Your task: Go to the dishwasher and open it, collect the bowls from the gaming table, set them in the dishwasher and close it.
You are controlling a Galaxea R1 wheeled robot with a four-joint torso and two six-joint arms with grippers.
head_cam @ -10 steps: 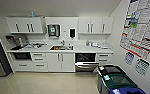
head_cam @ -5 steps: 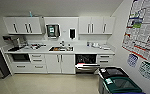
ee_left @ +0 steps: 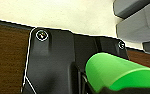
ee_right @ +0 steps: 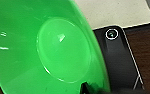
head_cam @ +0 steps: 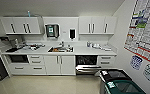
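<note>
The dishwasher (head_cam: 87, 64) stands under the white counter, right of the sink cabinet. Its door is dropped open and the dark inside with racks shows. A lime green bowl (ee_right: 41, 50) looms close in the right wrist view, hollow side towards the camera, with a dark part of my right gripper at its rim. In the left wrist view a green cup-shaped thing (ee_left: 116, 72) lies close to the camera, carried by my left gripper. The gaming table is out of view.
White cabinets (head_cam: 57, 65) and a counter with a sink (head_cam: 60, 49) span the far wall, with a black oven (head_cam: 18, 58) at the left. Dark bins with one black and one green lid (head_cam: 118, 83) stand near the right wall, just before the dishwasher. Pale floor (head_cam: 46, 85) lies ahead.
The whole head view has shifted a little as the robot moves towards the kitchen. The bins have slid lower and to the right. The dishwasher door stays open.
</note>
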